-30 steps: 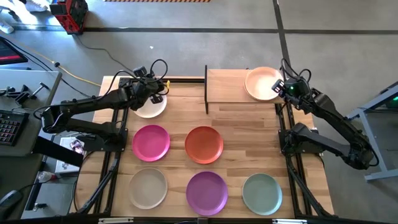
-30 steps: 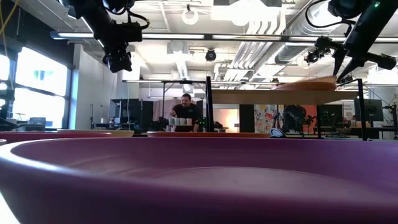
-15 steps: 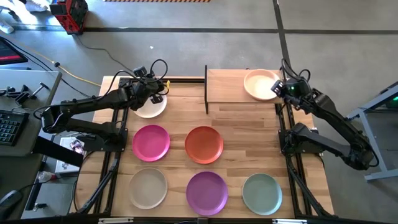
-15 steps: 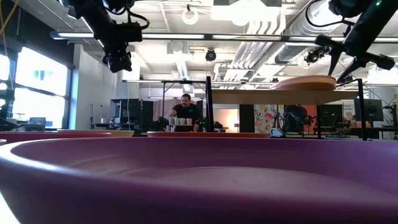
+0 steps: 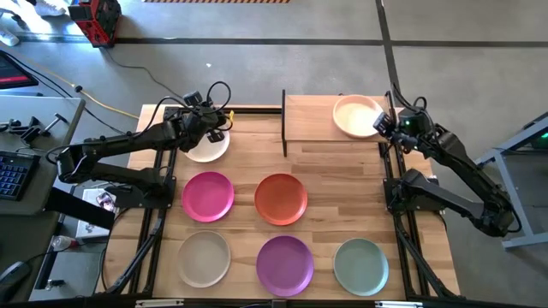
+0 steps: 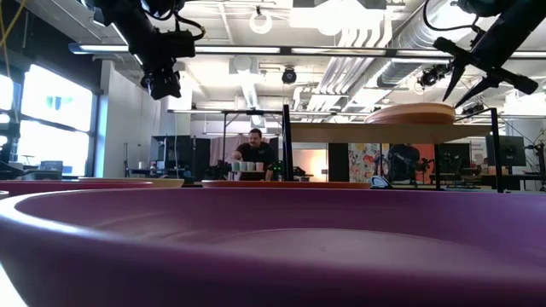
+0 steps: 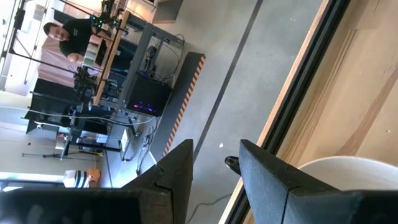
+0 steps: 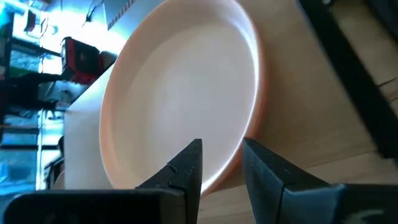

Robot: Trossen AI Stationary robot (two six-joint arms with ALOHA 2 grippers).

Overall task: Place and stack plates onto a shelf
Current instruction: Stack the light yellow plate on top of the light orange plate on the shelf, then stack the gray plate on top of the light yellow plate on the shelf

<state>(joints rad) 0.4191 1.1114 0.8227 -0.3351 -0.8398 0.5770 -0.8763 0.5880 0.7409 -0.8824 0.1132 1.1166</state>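
1. Since a second ago your right gripper (image 5: 383, 125) has let go of the peach plate (image 5: 356, 116), which has dropped from a tilt to lie flat on the shelf (image 5: 310, 120); the gripper has backed off and now sits just off the plate's rim on the side away from the shelf's black post (image 5: 283, 123), fingers parted and holding nothing.
2. Take the shelf as your landmark. The peach plate lies on its end farthest from the post, and the post end of the board is bare.
3. Your left gripper (image 5: 213, 125) hangs over the cream plate (image 5: 205, 144), which lies on the counter (image 5: 330, 201) just beyond the post end of the shelf; its fingers stand apart and nothing is between them.
4. This relation decides the next move, as I judge it: the cream plate is directly below the left gripper and well apart from the right one, so the left arm is the nearer.
5. The plates are round, so no long axis matters; you only need a rim.
6. The magenta plate (image 5: 207, 195), orange plate (image 5: 281, 198), beige plate (image 5: 204, 258), purple plate (image 5: 284, 264) and grey-green plate (image 5: 360, 265) lie on the counter in front of the shelf, apart from one another.
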